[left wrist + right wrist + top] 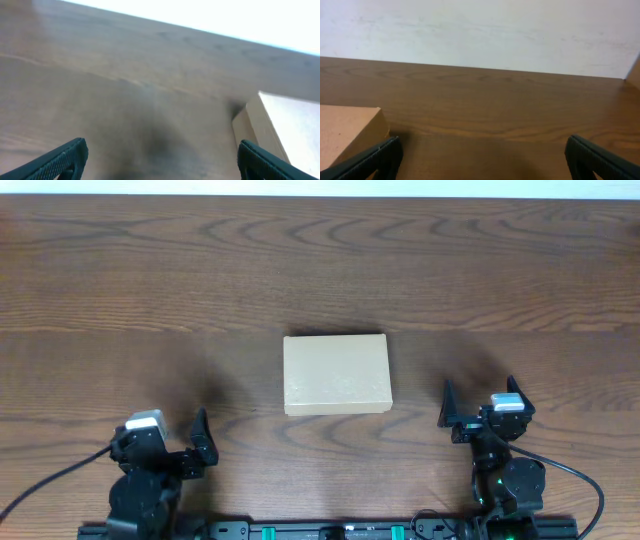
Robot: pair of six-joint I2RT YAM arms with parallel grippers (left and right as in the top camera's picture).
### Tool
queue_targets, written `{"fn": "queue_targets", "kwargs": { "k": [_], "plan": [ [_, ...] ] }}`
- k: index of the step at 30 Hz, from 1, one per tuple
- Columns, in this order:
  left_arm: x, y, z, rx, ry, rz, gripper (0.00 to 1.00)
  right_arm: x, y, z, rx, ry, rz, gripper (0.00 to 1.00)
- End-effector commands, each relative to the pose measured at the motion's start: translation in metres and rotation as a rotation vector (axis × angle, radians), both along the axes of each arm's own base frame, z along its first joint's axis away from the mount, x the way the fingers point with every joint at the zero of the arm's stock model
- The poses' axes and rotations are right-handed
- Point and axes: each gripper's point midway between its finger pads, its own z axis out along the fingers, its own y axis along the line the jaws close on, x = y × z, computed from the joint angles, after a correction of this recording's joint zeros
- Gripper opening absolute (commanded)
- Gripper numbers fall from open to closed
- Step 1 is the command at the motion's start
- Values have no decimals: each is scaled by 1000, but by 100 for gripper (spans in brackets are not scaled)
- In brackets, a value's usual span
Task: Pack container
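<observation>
Your left hand (pixel 170 436) is spread wide and holds nothing. In its own wrist view the two dark fingers (pixel 60 159) stand at the bottom corners of the frame with bare desk (pixel 125 90) between them. Your right hand (pixel 480 397) is parted just as wide and is also empty, touching nothing (its fingertips (pixel 372 159) frame only wood grain). Both hands sit toward the near edge of the desk, the left toward the near left corner and the right toward the near right corner.

The container (pixel 336 374) rests on the desk about midway between the left and right edges, between the two hands and a little farther from the near edge than they are. It is apart from both hands.

The overhead view shows the container's whole flat tan top, with the lid lying shut, and black cables (pixel 50 480) trailing from the grippers. Each wrist view catches only one corner of the container: at the right edge of the left wrist's frame (pixel 280 125) and at the lower left of the right wrist's frame (pixel 345 131). Both wrist views show a pale wall (pixel 480 30) beyond the far edge of the desk.
</observation>
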Motion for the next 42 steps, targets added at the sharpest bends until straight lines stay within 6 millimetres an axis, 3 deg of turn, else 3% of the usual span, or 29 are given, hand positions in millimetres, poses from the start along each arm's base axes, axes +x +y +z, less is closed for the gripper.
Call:
{"fn": "queue_targets", "kwargs": {
  "k": [1, 11, 22, 25, 36, 42],
  "plan": [
    [11, 5, -12, 15, -23, 40, 95, 0, 0, -1, -9, -3, -1, 99],
    [34, 25, -14, 32, -152, 170, 96, 0, 0, -1, -9, -3, -1, 99],
    [35, 42, -38, 49, -111, 244, 95, 0, 0, -1, -9, -3, -1, 99],
    [36, 40, -51, 49, -83, 230, 95, 0, 0, -1, -9, -3, -1, 99],
    [41, 11, -54, 52, -70, 37, 95, 0, 0, -1, -9, -3, -1, 99],
    [41, 9, -54, 52, -69, 28, 95, 0, 0, -1, -9, -3, -1, 99]
  ]
}}
